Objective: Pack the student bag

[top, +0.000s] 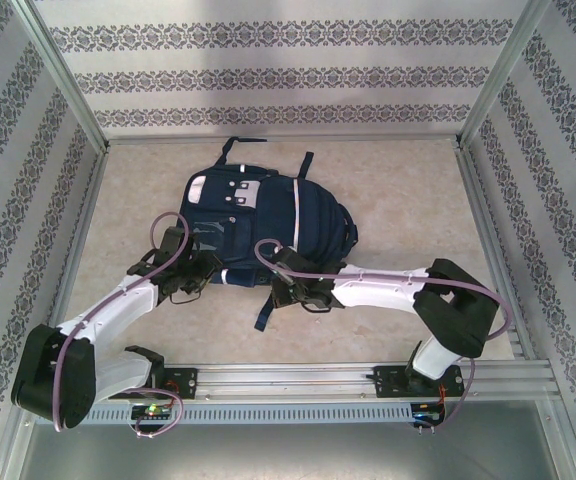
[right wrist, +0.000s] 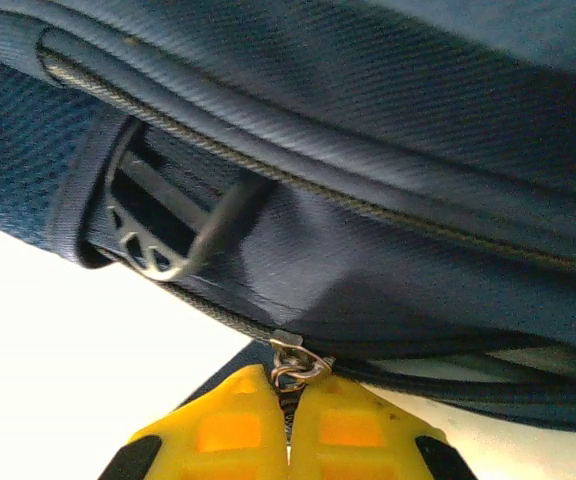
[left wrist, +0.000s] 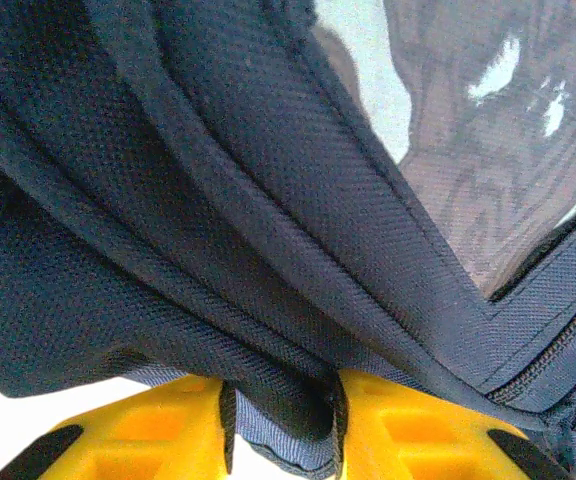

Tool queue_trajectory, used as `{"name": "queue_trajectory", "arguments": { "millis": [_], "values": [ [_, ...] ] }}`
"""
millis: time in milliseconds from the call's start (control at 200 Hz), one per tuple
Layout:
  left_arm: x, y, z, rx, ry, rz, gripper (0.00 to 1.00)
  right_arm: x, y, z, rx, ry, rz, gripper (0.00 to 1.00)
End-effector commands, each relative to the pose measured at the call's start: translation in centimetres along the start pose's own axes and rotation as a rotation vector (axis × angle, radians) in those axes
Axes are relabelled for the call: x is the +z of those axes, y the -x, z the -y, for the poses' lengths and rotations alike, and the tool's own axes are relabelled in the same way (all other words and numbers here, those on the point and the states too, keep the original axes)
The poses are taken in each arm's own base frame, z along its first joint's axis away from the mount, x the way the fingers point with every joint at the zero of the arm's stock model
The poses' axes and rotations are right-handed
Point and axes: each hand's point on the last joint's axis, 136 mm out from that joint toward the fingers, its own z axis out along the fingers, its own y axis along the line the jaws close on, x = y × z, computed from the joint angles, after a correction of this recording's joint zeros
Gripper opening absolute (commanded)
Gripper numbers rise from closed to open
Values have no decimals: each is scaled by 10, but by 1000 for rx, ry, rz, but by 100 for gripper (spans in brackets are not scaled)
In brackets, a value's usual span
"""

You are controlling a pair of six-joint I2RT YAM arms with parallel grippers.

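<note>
Left gripper point(left wrist: 280, 405): yellow fingers pinched on a fold of dark navy fabric at the near edge of the student bag point(top: 268, 225), a large navy-blue fabric backpack with white reflective stripes and grey-white patches. The fold bunches up between the two fingertips, so it is gripping cloth. In the top view this gripper point(top: 190, 272) sits at the bag's near-left corner.

Right gripper point(right wrist: 290, 405): yellow fingers pressed together, clamped on the small silver metal zipper pull point(right wrist: 293, 365) on the bag's lower seam. The zipper line runs off to the right from the pull. In the top view this gripper point(top: 290, 290) is at the bag's near edge, right of the left one, with part of the bag's side between them.

The bag lies flat in the middle of the beige speckled table point(top: 408, 200), top end toward the right and one side toward the arms. One dark strap point(top: 264, 312) trails off the near edge between the grippers.

The left wrist view also shows a shiny clear plastic panel point(left wrist: 468, 150) on the bag. The right wrist view shows a grey plastic strap buckle point(right wrist: 153, 245) just under the bag's edge
</note>
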Motion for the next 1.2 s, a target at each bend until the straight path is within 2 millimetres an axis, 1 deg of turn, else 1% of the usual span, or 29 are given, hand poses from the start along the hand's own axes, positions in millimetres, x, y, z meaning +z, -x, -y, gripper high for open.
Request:
{"name": "queue_trajectory", "arguments": {
  "millis": [0,135,250,300,350,405,440,480,545,630,665,729,769,814,874,914,974,1069,1134,1199],
  "values": [
    [-5,25,3,24,26,104,29,-15,-4,36,-32,-141,-23,0],
    [-5,27,-2,21,45,105,28,-23,-8,60,-26,-187,-38,0],
    [-6,30,-2,31,55,112,27,-31,-7,79,-17,-233,-35,0],
    [-7,31,-1,39,57,115,27,-35,-6,84,-12,-242,-30,0],
    [-7,32,0,48,61,120,27,-38,-3,84,-14,-232,-27,0],
    [-6,36,3,64,66,126,28,-41,0,73,-43,-172,-25,0],
    [-3,39,8,77,69,127,30,-43,1,60,-67,-112,-26,0],
    [0,44,17,95,75,117,35,-46,1,45,-111,-49,-24,0],
    [11,50,38,137,76,73,42,-52,4,22,-176,9,-7,0],
    [25,59,74,178,43,20,55,-55,9,-3,-211,61,4,0],
    [28,65,84,184,45,23,61,-53,12,-12,-206,82,1,0],
    [23,79,94,180,76,59,73,-47,17,-26,-178,106,-9,0],
    [14,86,99,172,81,87,78,-41,21,-35,-150,125,-15,0],
    [3,88,102,161,74,106,82,-35,25,-45,-122,144,-23,0],
    [-9,85,101,144,62,112,85,-29,29,-55,-96,151,-25,0],
    [-14,79,95,127,66,97,86,-25,32,-59,-79,156,-23,0],
    [-17,63,83,100,53,53,85,-21,36,-62,-41,165,-13,0],
    [-12,35,59,2,15,-18,81,-15,36,-65,12,187,-2,0],
    [-4,18,53,-61,-58,-59,78,-11,35,-67,34,206,0,0],
    [3,8,56,-87,-133,-78,75,-9,33,-70,42,229,0,0]
  ]
}}
